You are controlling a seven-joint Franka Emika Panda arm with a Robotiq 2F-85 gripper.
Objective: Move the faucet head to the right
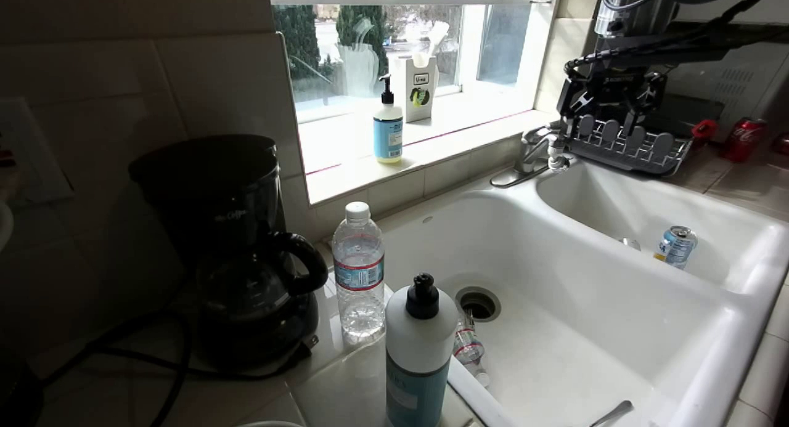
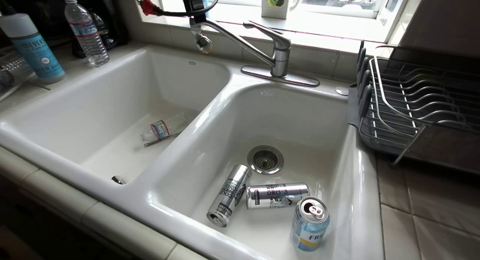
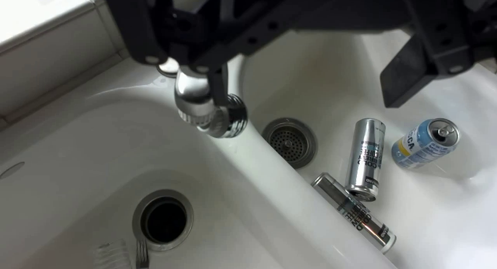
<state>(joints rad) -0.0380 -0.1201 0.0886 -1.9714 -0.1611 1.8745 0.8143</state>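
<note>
The chrome faucet head shows in both exterior views [image 1: 534, 151] [image 2: 243, 43]. In an exterior view its slim spout slants up and left from the base, and its nozzle [image 2: 203, 42] hangs over the back of the left basin. In the wrist view the nozzle [image 3: 196, 96] is partly hidden behind a dark finger. My gripper [image 3: 306, 96] is open, its fingers wide apart with nothing between them. One finger is right at the nozzle; I cannot tell if it touches. The gripper also shows in both exterior views [image 1: 598, 126] [image 2: 197, 10].
The sink has two basins with a white divider [image 3: 271, 172]. One basin holds silver cans [image 2: 276, 195] and a blue can [image 2: 310, 224]. The other holds a crushed bottle [image 2: 165, 128]. A dish rack [image 2: 416, 113] stands right. A window-sill soap bottle [image 1: 388, 134] stands behind.
</note>
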